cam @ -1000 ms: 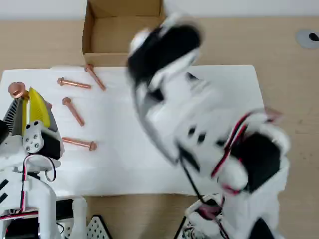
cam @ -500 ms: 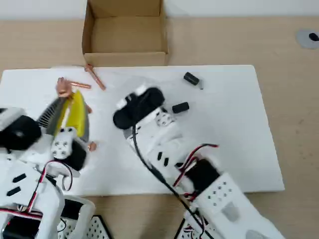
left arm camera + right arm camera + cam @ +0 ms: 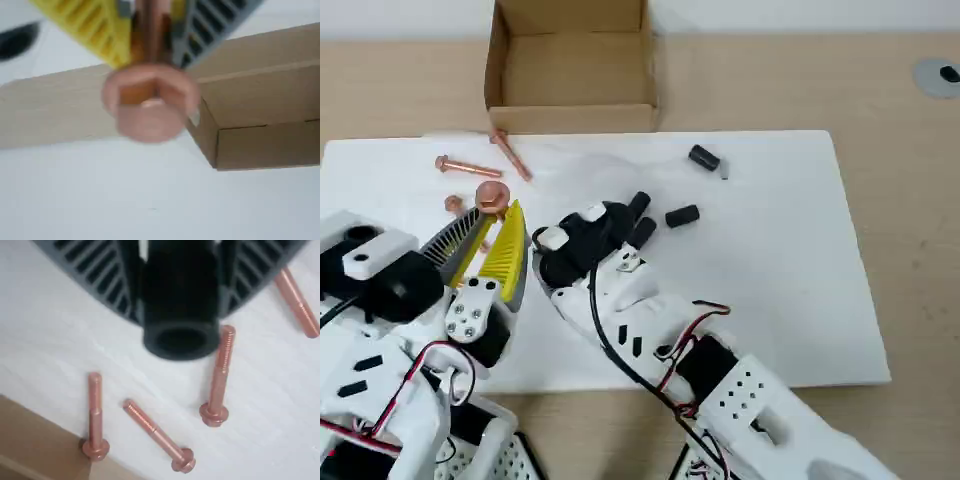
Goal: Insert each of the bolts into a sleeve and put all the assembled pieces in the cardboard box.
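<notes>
Bolts (image 3: 468,167) of copper colour, each with a flanged hexagonal head and a thread on the far part of its shank, lie loose on the white sheet (image 3: 770,280), near the corner closest to the box (image 3: 570,118). In the high view two of them show whole and the head of a third sits near the left fingers (image 3: 508,250). Those fingers, one yellow and one grey, both ribbed, pinch another bolt (image 3: 492,195) by its shank, so that its head sticks out past their tips toward the box wall. The right fingers (image 3: 90,275), black and ribbed, clamp a black sleeve (image 3: 180,315), a short tube whose open bore faces outward; four loose bolts lie on the sheet beyond it. Four more sleeves (image 3: 703,158), also short and black, lie on the sheet, apart from each other and from the bolts. The box, open-topped brown cardboard, stands on the wooden table (image 3: 900,180) just beside the sheet's far edge.
</notes>
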Tool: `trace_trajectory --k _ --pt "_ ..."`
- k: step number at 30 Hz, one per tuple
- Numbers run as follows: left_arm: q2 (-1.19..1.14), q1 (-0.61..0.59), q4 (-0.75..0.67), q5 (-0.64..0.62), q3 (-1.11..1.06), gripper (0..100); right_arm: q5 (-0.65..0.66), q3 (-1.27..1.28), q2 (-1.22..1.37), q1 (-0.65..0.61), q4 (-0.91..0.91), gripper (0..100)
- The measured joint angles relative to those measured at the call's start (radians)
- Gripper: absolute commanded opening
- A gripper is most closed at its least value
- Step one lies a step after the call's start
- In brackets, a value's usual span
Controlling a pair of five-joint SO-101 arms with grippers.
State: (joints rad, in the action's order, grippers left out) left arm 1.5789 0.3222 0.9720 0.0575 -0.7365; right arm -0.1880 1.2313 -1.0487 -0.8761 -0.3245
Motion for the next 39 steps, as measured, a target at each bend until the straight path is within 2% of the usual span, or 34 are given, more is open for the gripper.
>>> trace_trajectory --k 9,18,27,39 --pt "0.120 -0.025 -0.002 0.000 -0.057 1 -0.048 -0.028 -0.008 0.000 0.000 1.0" --pt "0.129 -0.126 -0.149 -0.084 -0.146 1 -0.066 -0.035 -0.008 0.000 0.149 1.0" --pt "0.129 -0.127 -0.163 -0.157 -0.149 1 -0.066 0.043 -0.012 0.002 0.299 1.0" --pt "0.123 -0.107 -0.353 -0.167 -0.342 1 -0.069 0.072 -0.015 0.002 0.347 1.0"
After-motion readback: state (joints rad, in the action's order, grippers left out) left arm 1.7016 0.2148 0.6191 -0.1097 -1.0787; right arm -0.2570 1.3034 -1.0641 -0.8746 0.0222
